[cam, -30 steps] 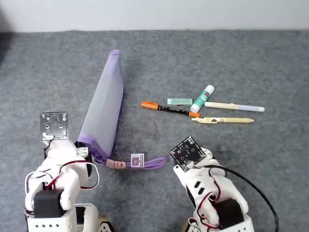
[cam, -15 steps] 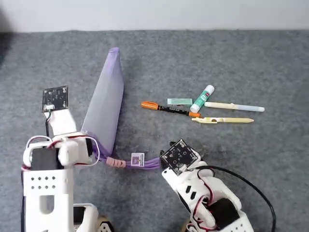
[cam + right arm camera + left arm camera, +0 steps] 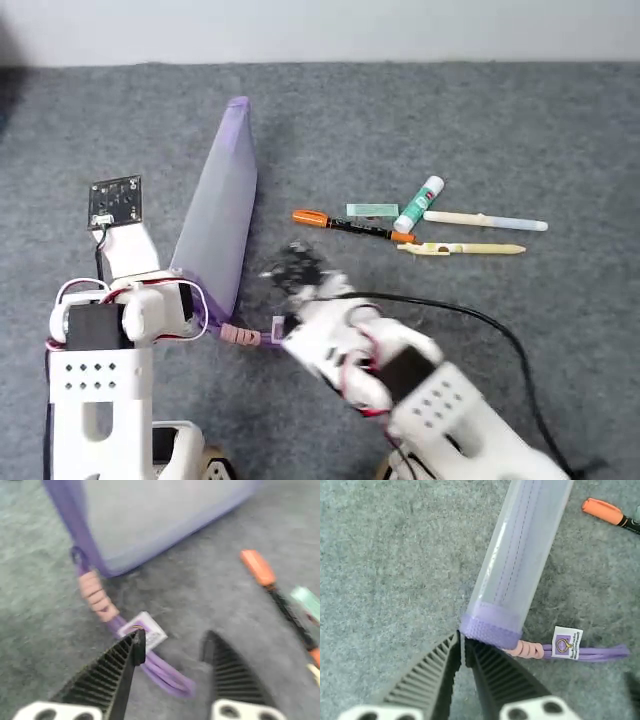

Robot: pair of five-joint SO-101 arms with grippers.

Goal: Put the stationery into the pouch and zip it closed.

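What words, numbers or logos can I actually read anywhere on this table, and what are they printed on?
White tag on the purple strap of the pouch: a purple ring emblem with lines of print beside it, too small to read.
Glue stick: a green and red label, too small to read.
No word or number here can be read outright.

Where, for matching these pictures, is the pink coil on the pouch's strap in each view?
High view: pink coil just off the pouch's near end, between the arms.
Left wrist view: pink coil between purple pouch end and white tag.
Right wrist view: pink coil between pouch and white tag.
Shared landmark: orange marker cap.
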